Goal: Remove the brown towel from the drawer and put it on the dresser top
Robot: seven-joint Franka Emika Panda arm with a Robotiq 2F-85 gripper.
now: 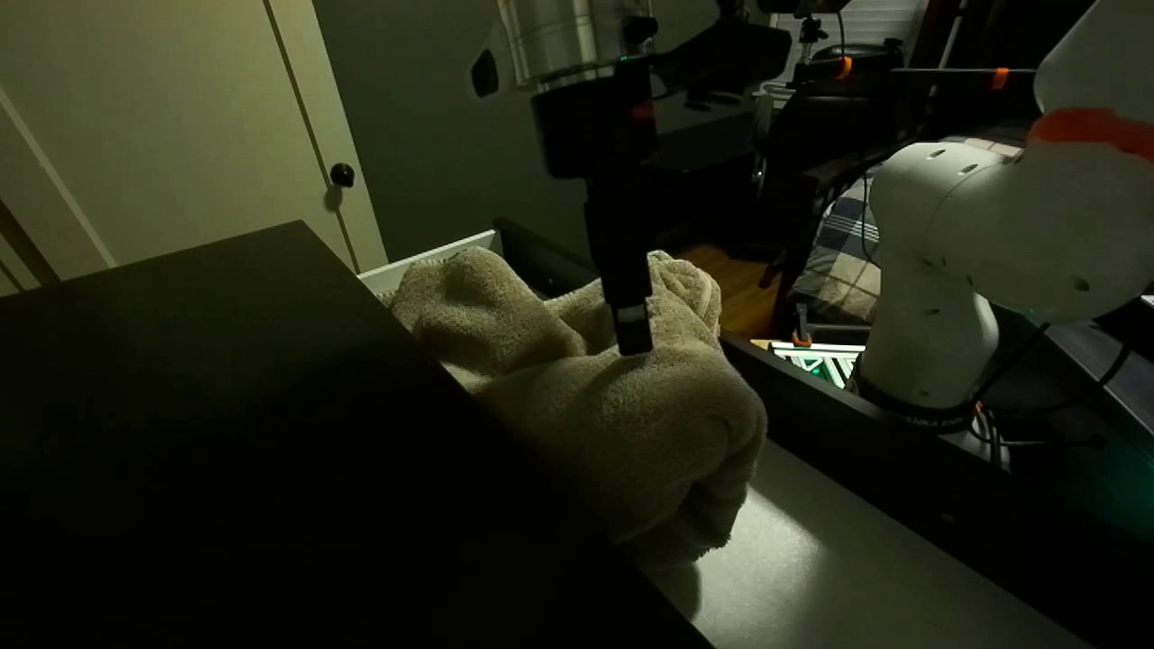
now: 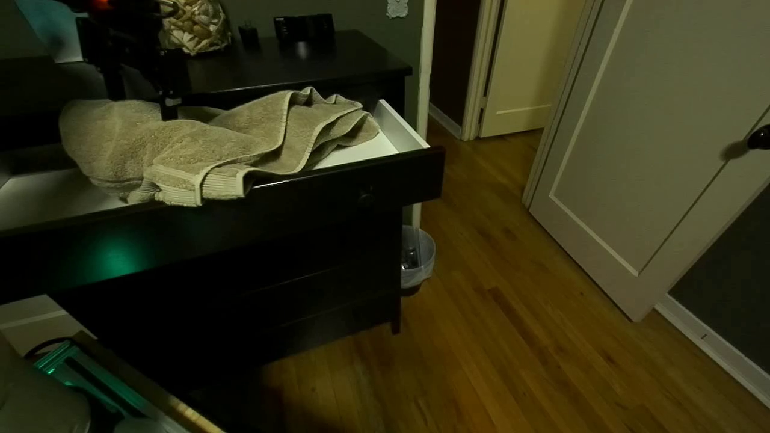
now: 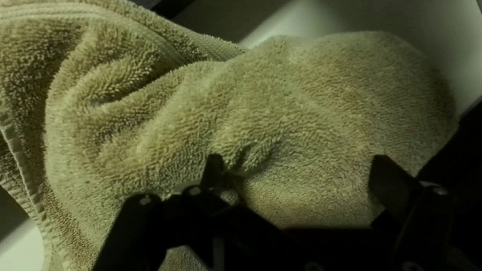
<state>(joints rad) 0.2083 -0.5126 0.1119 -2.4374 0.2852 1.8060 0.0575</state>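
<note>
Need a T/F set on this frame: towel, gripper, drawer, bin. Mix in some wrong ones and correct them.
1. The brown towel lies in the drawer. True.
2. The towel is folded into a flat, neat square. False: it is bunched in loose folds.
3. The gripper is open at the towel. True.
4. The drawer is pushed fully shut. False: it is pulled out of the dresser.
5. A lined bin stands near an end of the dresser. True.
6. The towel covers the whole drawer bottom. False: a bare white panel shows beside it.
</note>
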